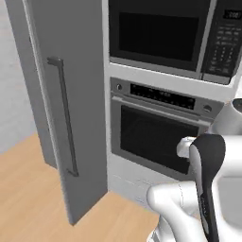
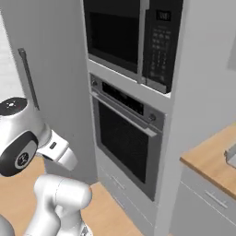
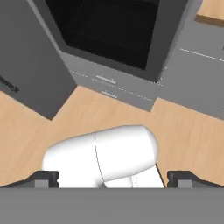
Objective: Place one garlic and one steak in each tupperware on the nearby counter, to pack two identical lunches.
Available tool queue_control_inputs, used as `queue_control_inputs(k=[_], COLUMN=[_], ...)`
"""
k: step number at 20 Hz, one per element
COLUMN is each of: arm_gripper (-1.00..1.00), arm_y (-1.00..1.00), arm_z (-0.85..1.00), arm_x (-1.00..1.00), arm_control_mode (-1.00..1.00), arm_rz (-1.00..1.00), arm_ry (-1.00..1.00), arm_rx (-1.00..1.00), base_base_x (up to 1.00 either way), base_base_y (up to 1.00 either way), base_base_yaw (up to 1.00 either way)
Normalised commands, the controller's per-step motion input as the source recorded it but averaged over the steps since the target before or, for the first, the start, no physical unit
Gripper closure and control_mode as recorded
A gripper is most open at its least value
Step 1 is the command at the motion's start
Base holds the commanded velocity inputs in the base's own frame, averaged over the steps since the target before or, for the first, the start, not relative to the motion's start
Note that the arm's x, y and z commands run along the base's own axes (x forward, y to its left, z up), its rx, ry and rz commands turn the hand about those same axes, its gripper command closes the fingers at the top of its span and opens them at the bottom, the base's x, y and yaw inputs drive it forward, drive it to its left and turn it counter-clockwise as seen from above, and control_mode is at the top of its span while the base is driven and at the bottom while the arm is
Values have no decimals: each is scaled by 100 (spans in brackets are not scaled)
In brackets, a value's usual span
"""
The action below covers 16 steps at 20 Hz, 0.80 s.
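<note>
My gripper (image 3: pixel 113 180) is open, its two dark fingertips (image 3: pixel 43 178) standing wide apart with nothing between them. It hangs over the wooden floor in front of the wall oven. The light-brown counter (image 2: pixel 209 161) runs off to the right of the oven column, and its corner shows at the top right of the hand view (image 3: pixel 212 9). A grey corner (image 2: pixel 231 156) rests on the counter at the right edge; it may be a tupperware, but too little shows to tell. The garlic and the steak are out of view.
A wall oven (image 1: pixel 156 137) with a microwave (image 1: pixel 160 33) above it stands straight ahead. A tall grey fridge door (image 1: pixel 71 94) with a long handle is to the left. Pale drawers (image 3: pixel 109 85) sit under the oven. Wooden floor (image 1: pixel 28 189) lies open on the left.
</note>
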Motion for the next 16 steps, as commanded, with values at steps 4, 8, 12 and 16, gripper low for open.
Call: queue_control_inputs(k=[4, 8, 12, 16], arm_gripper=[-100, -100, -100, -100], arm_y=[0, 0, 0, 0], arm_z=[0, 0, 0, 0], arm_x=[0, 0, 0, 0], arm_control_mode=[100, 100, 100, 100], arm_rz=[0, 0, 0, 0], arm_ry=[0, 0, 0, 0], arm_rx=[0, 0, 0, 0], base_base_x=[-10, -14, 25, 100], base_base_y=[91, 100, 92, 66], base_base_yaw=[86, 81, 62, -18])
